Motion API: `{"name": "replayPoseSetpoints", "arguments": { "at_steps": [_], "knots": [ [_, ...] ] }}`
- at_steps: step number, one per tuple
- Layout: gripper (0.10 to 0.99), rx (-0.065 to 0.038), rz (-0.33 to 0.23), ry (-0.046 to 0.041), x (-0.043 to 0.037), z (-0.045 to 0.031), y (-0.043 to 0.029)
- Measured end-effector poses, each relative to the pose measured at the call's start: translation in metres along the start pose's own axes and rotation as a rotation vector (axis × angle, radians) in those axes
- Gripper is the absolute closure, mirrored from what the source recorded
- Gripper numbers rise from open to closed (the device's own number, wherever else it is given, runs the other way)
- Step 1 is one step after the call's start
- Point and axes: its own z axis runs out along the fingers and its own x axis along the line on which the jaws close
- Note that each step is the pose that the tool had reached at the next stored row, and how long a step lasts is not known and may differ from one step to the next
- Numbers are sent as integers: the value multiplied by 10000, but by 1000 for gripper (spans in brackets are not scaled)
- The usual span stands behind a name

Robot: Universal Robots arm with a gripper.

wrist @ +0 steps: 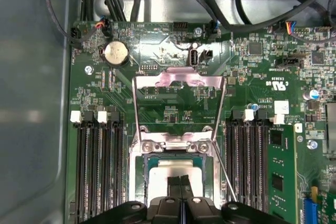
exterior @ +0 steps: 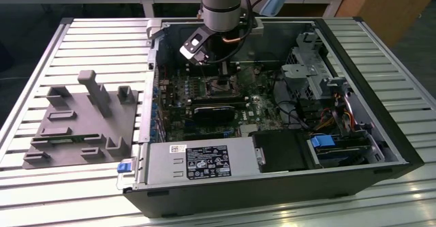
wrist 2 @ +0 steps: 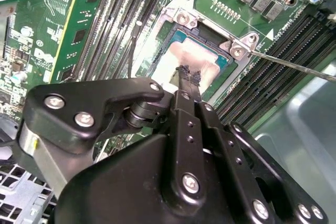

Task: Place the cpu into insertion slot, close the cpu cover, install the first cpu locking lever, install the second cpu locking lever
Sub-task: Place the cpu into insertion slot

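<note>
The cpu (wrist 2: 176,59) (wrist: 181,168) lies flat in the insertion slot (wrist 2: 182,16) (wrist: 170,145) on the green motherboard (exterior: 178,102), its pale face showing. My gripper (wrist 2: 187,73) (wrist: 181,183) is shut, fingertips together directly over the cpu's middle; whether they touch it is unclear. The cpu cover (wrist: 178,80) stands swung open, away from the socket, a silver frame hinged at the slot's edge. A thin wire locking lever (wrist 2: 294,65) (wrist: 226,177) sticks out beside the socket, unlatched. In the exterior view the gripper (exterior: 223,71) hangs inside the open computer case above the slot (exterior: 216,87).
Long black memory slots (wrist: 97,166) (wrist: 254,166) flank the socket. A black fan card (exterior: 218,112) lies below it, a power supply (exterior: 197,160) at the case front, a drive cage (exterior: 317,74) at the exterior view's right. A grey fixture tray (exterior: 81,120) sits outside.
</note>
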Motion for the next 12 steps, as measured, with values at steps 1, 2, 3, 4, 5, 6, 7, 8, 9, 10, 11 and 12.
{"name": "replayPoseSetpoints", "arguments": {
  "at_steps": [1,2,3,4,5,6,7,8,9,10,11,12],
  "knots": [
    [984,-3,1,4,0,-22,2],
    [984,-3,1,4,-1,-46,4],
    [984,-2,0,3,-2,-72,6],
    [984,-3,1,5,-2,-100,8],
    [984,-2,0,3,-3,-126,10],
    [984,-3,0,3,-4,-149,12],
    [984,-4,1,5,-4,-176,14],
    [984,-4,0,4,-5,-208,16],
    [984,-4,0,4,-6,-237,18],
    [984,-4,0,4,-7,-264,20],
    [984,-4,0,3,-8,-292,22],
    [984,-5,1,5,-9,-319,24]
  ]
}}
